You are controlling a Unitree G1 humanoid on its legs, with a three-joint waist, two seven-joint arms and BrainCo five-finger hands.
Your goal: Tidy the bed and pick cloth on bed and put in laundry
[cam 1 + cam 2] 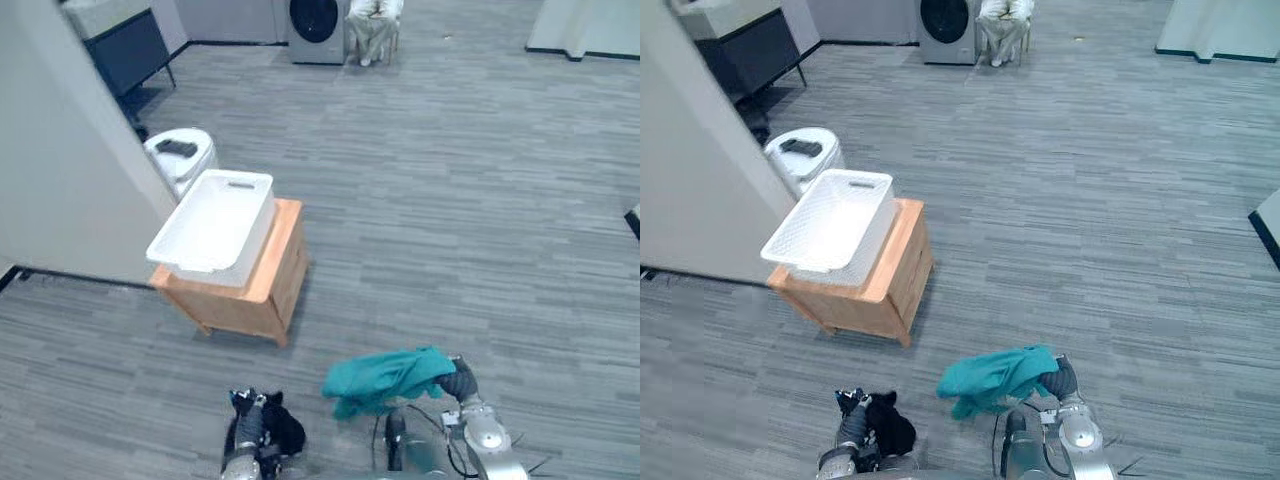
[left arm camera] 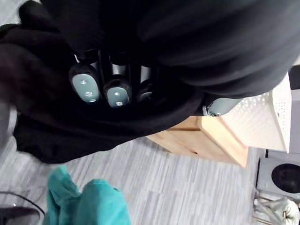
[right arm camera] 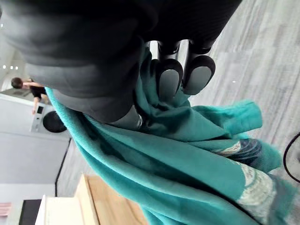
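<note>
The step in hand looks like the carry to the laundry, with both hands loaded. In the left eye view the left hand (image 1: 248,428) sits at the bottom edge, left of centre. Its own wrist view shows its fingers (image 2: 84,86) curled into a black cloth (image 1: 285,430) that bunches round them. The right hand (image 1: 458,380) is at the lower middle of the frame, a little right of centre. It grips a teal cloth (image 1: 385,378), which drapes out toward the left of the frame. In the right wrist view its fingers (image 3: 168,77) press down into the teal folds, with the thumb closing from the other side.

The white laundry basket (image 1: 240,178) stands on a small wooden desk (image 1: 283,250) left of centre in the frame, well apart from both hands. It looks empty, and grey floor (image 1: 450,200) lies between it and the hands.

The next move, I judge, calls for walking closer to the desk. Each hand should then rise above the basket's rim before its fingers let go, so that each cloth drops inside rather than over the edge. The loose end of the teal cloth may catch on the rim.
</note>
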